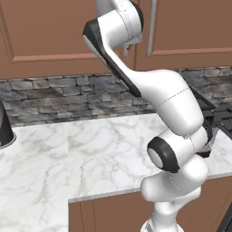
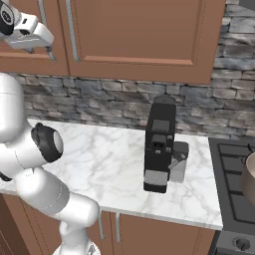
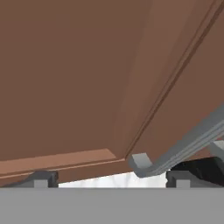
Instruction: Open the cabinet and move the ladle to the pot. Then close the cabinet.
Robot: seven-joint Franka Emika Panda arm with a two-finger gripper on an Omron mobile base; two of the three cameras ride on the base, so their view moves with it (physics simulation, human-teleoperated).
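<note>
Left base view: The white arm rises from the lower right and reaches up to the cabinet (image 1: pixel 54 36), a reddish-brown wall unit above a marble surface (image 1: pixel 68 154). A silver bar handle (image 1: pixel 151 31) runs down the door just right of the arm's upper end. Both doors look shut.

Right base view: The hand (image 2: pixel 45 47) sits high at the far left, right at the lower end of a handle (image 2: pixel 70 30). A black coffee machine (image 2: pixel 160 144) stands on the surface. The pot (image 2: pixel 249 179) shows at the right edge, on the stove (image 2: pixel 231 189).

Hand view: The fingertips (image 3: pixel 43 178) stand wide apart, released, with the handle's curved lower end (image 3: pixel 144 164) between them, nearer the right tip.

Handling: The handle looks rigid, smooth metal, likely slippery; grip it low across the bar. The door should swing stiffly on its hinges, so pull steadily.

Ladle: Presumably inside the shut cabinet.
</note>
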